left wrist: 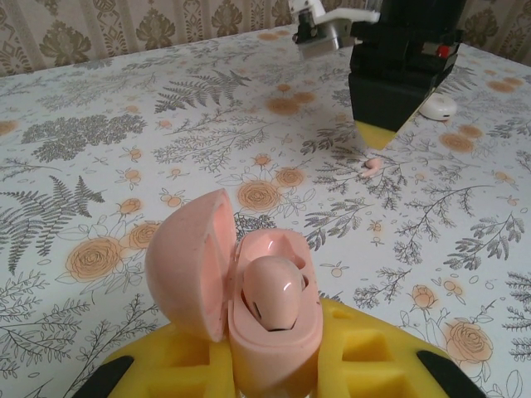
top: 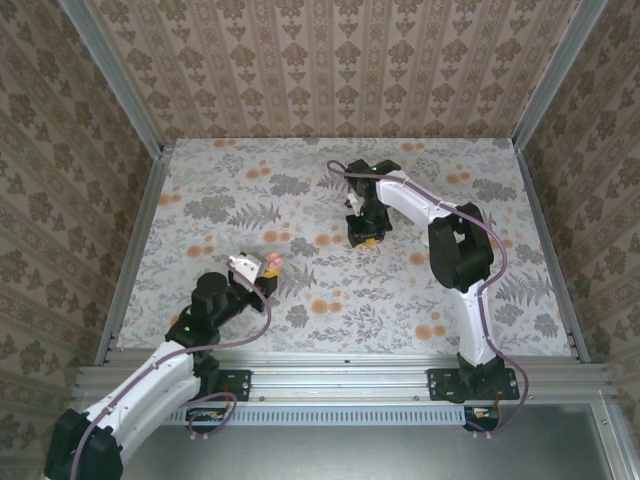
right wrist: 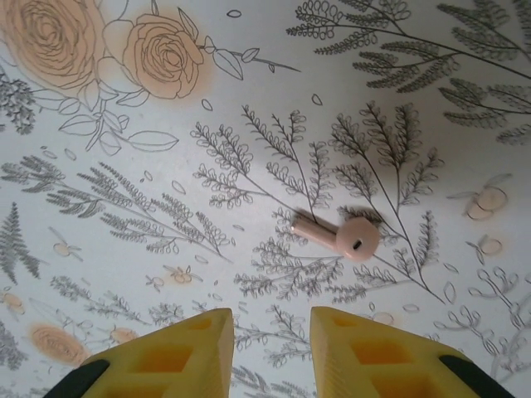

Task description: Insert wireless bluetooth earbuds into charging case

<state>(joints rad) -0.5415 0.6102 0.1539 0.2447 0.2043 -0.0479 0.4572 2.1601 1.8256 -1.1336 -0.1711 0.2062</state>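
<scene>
Clamping pink charging case (left wrist: 249, 290) in left gripper (left wrist: 274, 365), lid swung open leftward. Cradling one earbud (left wrist: 278, 292) in paler inner well. Leaving second earbud (right wrist: 340, 235) flat on floral tablecloth (right wrist: 166, 207), open cloth all round, well apart from edge rails (top: 135, 250). Hovering right gripper (right wrist: 270, 348) just beside it, jaws parted, gripping nothing.

The charging case (left wrist: 189, 265), with one earbud (left wrist: 278, 297) in it, sits in the left gripper (left wrist: 274, 373), near left. The other earbud (right wrist: 340, 236) lies on the table (top: 200, 180) farther right, just beside the right gripper (right wrist: 270, 348).
</scene>
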